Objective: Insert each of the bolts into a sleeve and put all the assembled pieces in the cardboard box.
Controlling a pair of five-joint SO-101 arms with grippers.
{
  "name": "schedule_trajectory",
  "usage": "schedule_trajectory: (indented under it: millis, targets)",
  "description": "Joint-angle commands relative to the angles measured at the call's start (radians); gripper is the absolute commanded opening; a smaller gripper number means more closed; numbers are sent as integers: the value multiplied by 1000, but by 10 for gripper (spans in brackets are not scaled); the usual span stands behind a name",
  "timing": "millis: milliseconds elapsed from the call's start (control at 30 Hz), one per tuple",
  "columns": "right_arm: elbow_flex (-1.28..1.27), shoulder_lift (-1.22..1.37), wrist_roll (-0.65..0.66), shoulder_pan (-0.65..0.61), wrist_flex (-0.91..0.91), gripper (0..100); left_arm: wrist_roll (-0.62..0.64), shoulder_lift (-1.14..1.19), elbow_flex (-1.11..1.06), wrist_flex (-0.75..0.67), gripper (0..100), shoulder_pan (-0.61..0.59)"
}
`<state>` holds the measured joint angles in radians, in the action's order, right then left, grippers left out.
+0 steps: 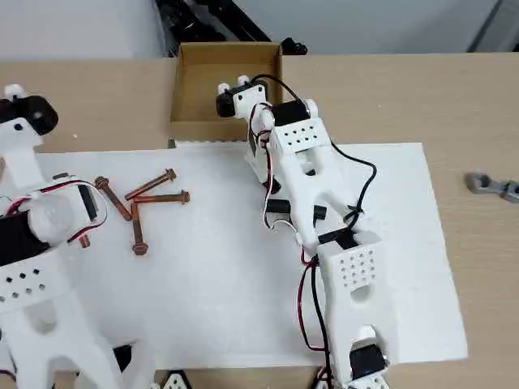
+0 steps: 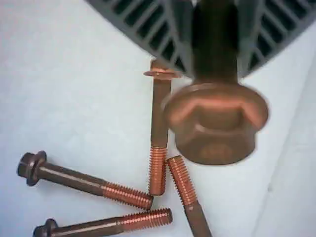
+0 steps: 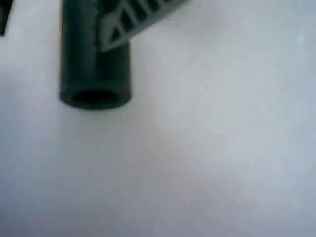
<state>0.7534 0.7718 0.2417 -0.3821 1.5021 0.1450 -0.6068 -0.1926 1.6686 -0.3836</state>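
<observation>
**Left wrist view:** the held bolt (image 2: 216, 121) was blurred at its head, with the shank hidden between the jaws of the left gripper (image 2: 216, 34). One loose bolt (image 2: 187, 197) ran off the picture's edge, so its head was unseen.

**Right wrist view:** the sleeve (image 3: 95, 69) was blurred and its far end was cut off.

**High view:** an arm covered one corner of the cardboard box (image 1: 203, 81).

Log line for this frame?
left end effector: shut on bolt | right end effector: shut on sleeve | loose bolts: four on white sheet | insertion: not yet done
</observation>
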Motion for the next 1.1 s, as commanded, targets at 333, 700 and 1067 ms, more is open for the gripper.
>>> schedule_trajectory:
  millis: [333, 700, 1067]
  targets:
    - [25, 10, -28, -5, 15, 288, -26, -29, 4, -29, 7, 5]
    - [21, 28, -31, -50, 64, 288, -26, -29, 4, -23, 7, 2]
    - [28, 148, -32, -58, 58, 221, -23, -29, 4, -23, 7, 2]
